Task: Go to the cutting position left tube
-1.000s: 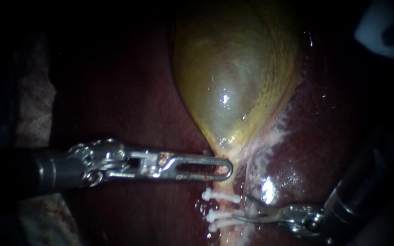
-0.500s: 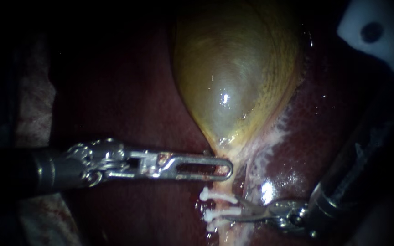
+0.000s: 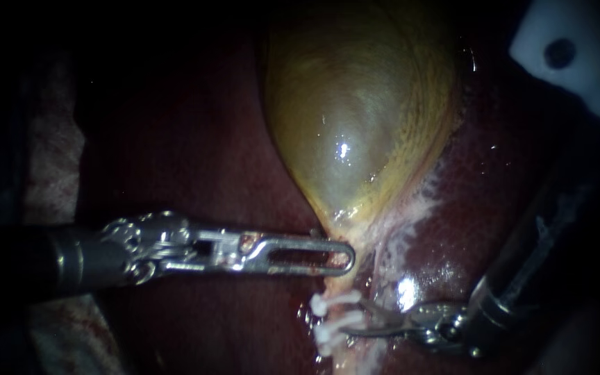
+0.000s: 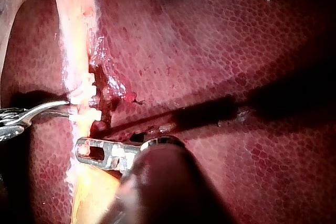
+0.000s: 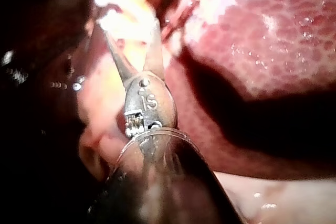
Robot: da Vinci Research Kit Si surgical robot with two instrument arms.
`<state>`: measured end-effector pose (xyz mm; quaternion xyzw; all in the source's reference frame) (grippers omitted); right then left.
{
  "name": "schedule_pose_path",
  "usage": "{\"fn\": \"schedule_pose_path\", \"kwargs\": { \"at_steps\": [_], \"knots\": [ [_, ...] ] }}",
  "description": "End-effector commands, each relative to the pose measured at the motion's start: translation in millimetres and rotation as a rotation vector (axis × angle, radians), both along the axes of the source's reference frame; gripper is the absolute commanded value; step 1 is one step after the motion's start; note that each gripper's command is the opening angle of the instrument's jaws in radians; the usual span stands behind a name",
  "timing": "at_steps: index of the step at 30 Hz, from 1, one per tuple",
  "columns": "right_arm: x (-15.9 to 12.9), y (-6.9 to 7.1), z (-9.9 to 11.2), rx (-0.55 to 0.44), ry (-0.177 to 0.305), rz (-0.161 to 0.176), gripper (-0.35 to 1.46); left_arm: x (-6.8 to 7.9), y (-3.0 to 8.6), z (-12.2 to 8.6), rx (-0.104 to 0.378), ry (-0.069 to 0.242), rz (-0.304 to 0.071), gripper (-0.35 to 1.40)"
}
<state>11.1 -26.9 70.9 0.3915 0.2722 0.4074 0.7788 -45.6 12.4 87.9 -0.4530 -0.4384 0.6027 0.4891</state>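
Observation:
The yellow-green gallbladder (image 3: 355, 125) lies on the dark red liver (image 3: 196, 153) and narrows to a pale tube (image 3: 347, 351). Three white clips (image 3: 338, 319) sit across this tube. My left instrument (image 3: 342, 258) comes in level from the left, its slotted jaws shut on the gallbladder's neck just above the clips. My right instrument (image 3: 366, 321) enters from the lower right. Its two thin blades stand open, tips at the tube between the clips. In the right wrist view the blades (image 5: 131, 30) spread around pale tissue. In the left wrist view one blade (image 4: 58, 106) reaches the clips (image 4: 86, 98).
A white part with a dark hole (image 3: 571, 55) hangs at the upper right above the right shaft. Pale cloth (image 3: 50, 173) lies along the left behind the left shaft. A whitish fatty seam (image 3: 411, 208) runs along the gallbladder's right edge.
My right instrument has slid left, bringing its open blades up to the clipped tube. The clips have been tilted slightly and bunched. The left instrument has held still.

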Motion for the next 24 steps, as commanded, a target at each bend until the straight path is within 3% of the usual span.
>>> {"fn": "schedule_pose_path", "kwargs": {
  "at_steps": [1, 24],
  "knots": [
    [0.0, 0.0, -0.1, -0.001, 0.006, 0.001, 1.38, 0.0, 0.0, 0.0, 0.0, 0.0, 0.0, -0.35],
    [1.5, -0.1, 1.7, 0.008, 0.013, 0.002, 1.38, 0.0, -0.1, -0.2, 0.001, 0.0, 0.0, -0.35]
  ]
}}
